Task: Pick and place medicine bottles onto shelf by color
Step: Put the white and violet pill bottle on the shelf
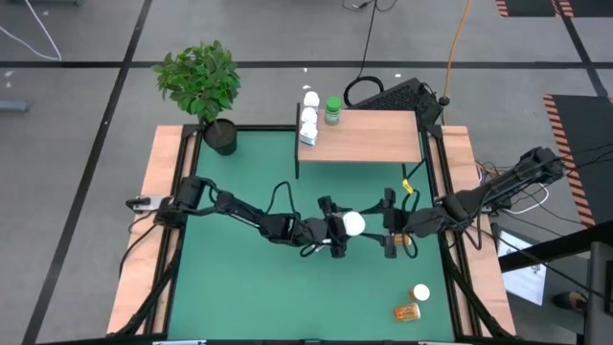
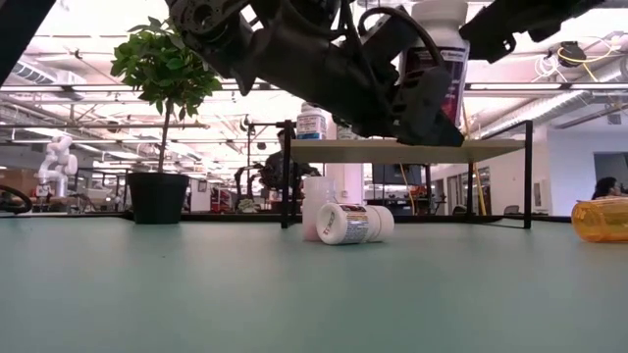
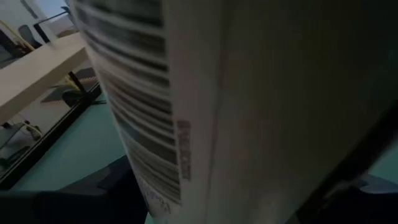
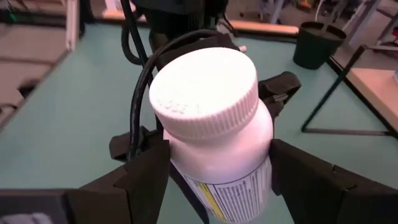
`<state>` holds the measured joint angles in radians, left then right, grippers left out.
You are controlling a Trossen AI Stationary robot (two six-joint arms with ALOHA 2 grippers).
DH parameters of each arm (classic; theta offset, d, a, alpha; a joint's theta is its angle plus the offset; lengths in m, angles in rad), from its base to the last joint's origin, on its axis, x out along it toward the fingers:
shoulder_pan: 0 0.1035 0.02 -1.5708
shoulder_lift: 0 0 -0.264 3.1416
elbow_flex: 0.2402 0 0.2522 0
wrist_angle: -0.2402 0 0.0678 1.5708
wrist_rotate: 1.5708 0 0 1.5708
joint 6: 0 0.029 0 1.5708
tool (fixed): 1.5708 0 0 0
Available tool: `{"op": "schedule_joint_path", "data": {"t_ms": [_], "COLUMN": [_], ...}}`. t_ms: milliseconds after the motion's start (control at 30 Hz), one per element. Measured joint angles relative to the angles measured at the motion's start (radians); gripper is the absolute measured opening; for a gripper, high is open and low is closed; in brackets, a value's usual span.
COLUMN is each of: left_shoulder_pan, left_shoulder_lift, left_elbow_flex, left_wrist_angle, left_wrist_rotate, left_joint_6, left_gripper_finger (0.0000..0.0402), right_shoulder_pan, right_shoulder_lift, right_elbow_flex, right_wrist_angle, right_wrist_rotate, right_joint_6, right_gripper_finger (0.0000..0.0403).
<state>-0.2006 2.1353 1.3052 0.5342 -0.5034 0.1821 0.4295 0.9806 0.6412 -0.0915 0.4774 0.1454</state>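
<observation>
My left gripper [image 1: 341,230] is open around a white medicine bottle [image 1: 354,224] above the middle of the green mat; its label fills the left wrist view [image 3: 205,106]. My right gripper [image 1: 389,228] is open around the bottle. In the right wrist view its fingers [image 4: 146,180] stand on either side of the bottle [image 4: 214,118]; whether they touch it, I cannot tell. The light-wood shelf [image 1: 369,134] stands at the far edge. It carries white bottles [image 1: 308,120] and a green-capped one [image 1: 332,108] at its left end. My left gripper has the white bottle's body [image 4: 261,134], below the cap, between its two open fingers [image 4: 281,86]. The fingers come level from the table's left side. The bottle stands nearly upright, cap up [image 2: 438,12], lifted clear of the mat.
Two white bottles [image 2: 351,224], one standing and one lying, sit on the mat below the shelf board in the low view. An amber bottle [image 1: 407,312] lies near the mat's front right corner beside a white-capped one [image 1: 420,292]. A potted plant [image 1: 218,134] stands at the far left.
</observation>
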Motion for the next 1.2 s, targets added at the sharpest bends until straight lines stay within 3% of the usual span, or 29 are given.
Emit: {"op": "schedule_joint_path", "data": {"t_ms": [300, 433, 600, 700, 767, 933, 1200], "left_shoulder_pan": [-0.006, -0.012, -0.017, -0.019, -0.020, -0.010, 0.009], "left_shoulder_lift": [-0.019, -0.038, -0.048, -0.048, -0.048, -0.047, -0.045], "left_elbow_flex": [0.001, 0.005, 0.005, 0.005, 0.004, 0.003, 0.003], "left_wrist_angle": [0.021, 0.015, 0.006, -0.006, -0.011, 0.008, 0.014], "left_wrist_rotate": [0.006, 0.017, 0.008, 0.012, 0.015, 0.068, 0.088], "left_joint_6": [-0.002, -0.008, -0.004, -0.020, -0.029, -0.037, -0.099], "left_gripper_finger": [0.0288, 0.0300, 0.0296, 0.0290, 0.0293, 0.0308, 0.0295], "right_shoulder_pan": [0.023, 0.022, 0.016, 0.016, 0.015, 0.012, -0.012], "right_shoulder_lift": [-0.042, -0.043, -0.060, -0.060, -0.048, 0.007, 0.135], "right_elbow_flex": [-0.152, -0.253, -0.346, -0.385, -0.393, -0.396, -0.384], "right_wrist_angle": [0.225, 0.437, 0.654, 0.767, 0.830, 0.868, 1.006], "right_wrist_rotate": [0.040, -0.012, 0.041, 0.017, -0.030, -0.031, -0.028], "right_joint_6": [-0.116, -0.158, -0.211, -0.218, -0.211, -0.206, -0.195], "right_gripper_finger": [0.0263, 0.0263, 0.0273, 0.0295, 0.0314, 0.0350, 0.0344]}}
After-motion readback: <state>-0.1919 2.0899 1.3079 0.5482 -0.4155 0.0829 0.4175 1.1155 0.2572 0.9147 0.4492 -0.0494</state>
